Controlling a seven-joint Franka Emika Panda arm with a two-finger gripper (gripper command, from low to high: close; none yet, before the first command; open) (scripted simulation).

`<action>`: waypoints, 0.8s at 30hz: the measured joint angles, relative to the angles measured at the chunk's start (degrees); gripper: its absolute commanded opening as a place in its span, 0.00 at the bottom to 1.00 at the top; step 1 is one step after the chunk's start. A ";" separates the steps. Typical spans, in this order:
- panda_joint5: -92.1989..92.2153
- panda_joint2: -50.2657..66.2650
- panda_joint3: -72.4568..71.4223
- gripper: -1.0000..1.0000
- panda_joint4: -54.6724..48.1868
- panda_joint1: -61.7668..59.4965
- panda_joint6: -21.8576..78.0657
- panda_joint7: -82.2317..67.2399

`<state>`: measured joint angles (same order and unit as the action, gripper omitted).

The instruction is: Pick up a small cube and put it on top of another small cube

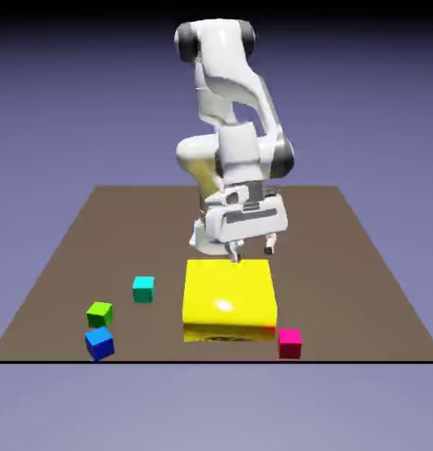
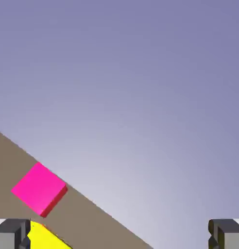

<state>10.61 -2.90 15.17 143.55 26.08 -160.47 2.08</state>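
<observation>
Hanging w/ fingers (image 2: pixel 223 234) wide apart, nothing held; gripper (image 1: pixel 253 255) tilted nr yellow block (image 1: pixel 229 295). Magenta cube (image 2: pixel 40 189) sits beyond block, nr table edge, just above L fingertip in hand view.

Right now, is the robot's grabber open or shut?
Open: the gripper's two fingertips stand wide apart, with only a corner of the yellow block showing beside one.

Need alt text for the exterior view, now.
A white robot arm holds its open, empty gripper above the far side of a big yellow block on a brown table. The pink cube sits at the near edge, right of the block; teal, green and blue cubes sit left.
</observation>
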 measured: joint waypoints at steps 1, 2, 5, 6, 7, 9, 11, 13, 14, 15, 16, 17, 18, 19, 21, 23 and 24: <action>0.65 1.84 0.94 0.50 -1.08 1.64 0.84 -2.49; 1.31 3.67 1.87 0.50 -2.15 3.21 1.67 -4.98; 3.27 9.19 4.68 0.50 -5.38 7.60 4.18 -12.46; 3.93 11.02 5.62 0.50 -6.46 9.07 5.01 -14.95; 4.58 12.86 6.55 0.50 -7.54 10.59 5.85 -17.44; 5.89 16.53 8.43 0.50 -9.69 13.70 7.52 -22.43; 7.20 20.20 10.30 0.50 -11.84 16.80 9.19 -27.41; 8.51 23.87 12.17 0.50 -14.00 19.91 10.86 -32.39; 9.17 25.71 13.11 0.50 -15.07 21.46 11.69 -34.88; 9.82 27.55 14.04 0.50 -16.15 23.01 12.53 -37.38; 10.47 29.37 14.97 0.50 -17.22 24.55 13.36 -39.85; 10.53 29.53 15.05 0.50 -17.31 24.68 13.43 -40.06; 10.53 29.53 15.05 0.50 -17.31 24.68 13.43 -40.06; 11.95 31.60 13.51 0.50 -17.86 23.43 11.90 -41.05; 14.79 35.75 10.40 0.50 -18.96 20.92 8.85 -43.02; 16.83 38.74 8.17 0.00 -19.76 19.12 6.65 -44.43; 16.83 38.74 8.17 0.00 -19.76 19.11 6.65 -44.44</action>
<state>27.44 35.84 23.34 123.79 45.19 -153.83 -42.36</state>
